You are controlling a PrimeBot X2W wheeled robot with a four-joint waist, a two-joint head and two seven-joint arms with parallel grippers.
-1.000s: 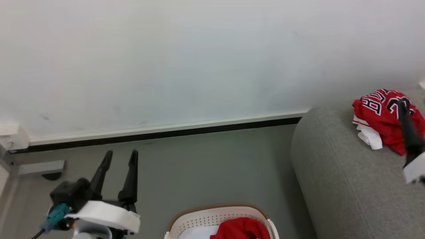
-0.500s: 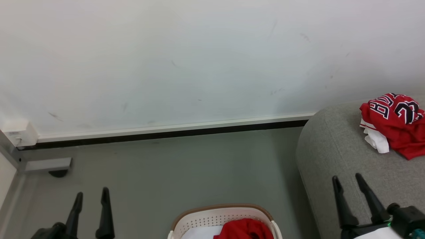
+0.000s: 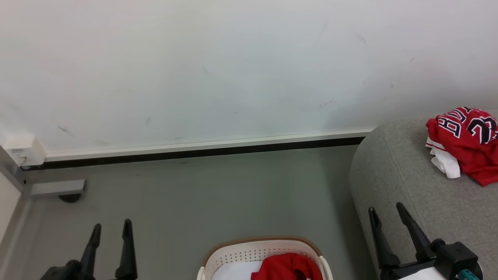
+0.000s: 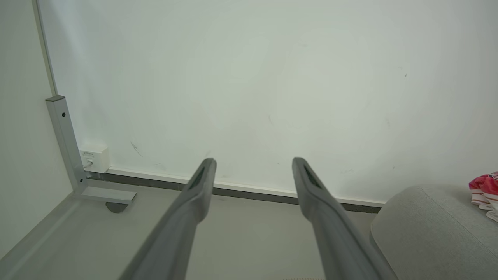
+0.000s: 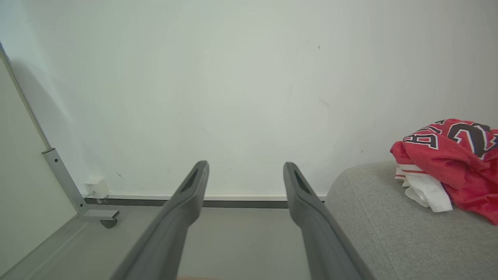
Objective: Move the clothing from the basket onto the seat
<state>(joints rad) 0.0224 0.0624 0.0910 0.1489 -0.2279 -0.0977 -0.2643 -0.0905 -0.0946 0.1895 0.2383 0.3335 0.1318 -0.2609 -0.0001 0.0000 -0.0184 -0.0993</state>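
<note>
A crumpled red jersey (image 3: 465, 142) with black-and-white lettering and white trim lies on the grey seat (image 3: 408, 186) at the right; it also appears in the right wrist view as the jersey (image 5: 451, 159) on the seat (image 5: 389, 225). More red clothing (image 3: 288, 267) sits in the white basket (image 3: 233, 256) with a brown rim at the bottom centre, beside a white cloth. My left gripper (image 3: 111, 226) stands open at the lower left over the floor. My right gripper (image 3: 387, 210) stands open at the lower right, in front of the seat's edge, holding nothing.
A pale wall (image 3: 233, 77) with a dark baseboard runs across the back. A grey metal frame foot with a caster (image 3: 58, 188) and a small white box (image 3: 21, 149) stand at the far left. Grey floor (image 3: 214, 194) lies between basket and wall.
My right gripper has drawn back down from the seat to the lower right. My left gripper has dropped to the lower left. The jersey stays on the seat.
</note>
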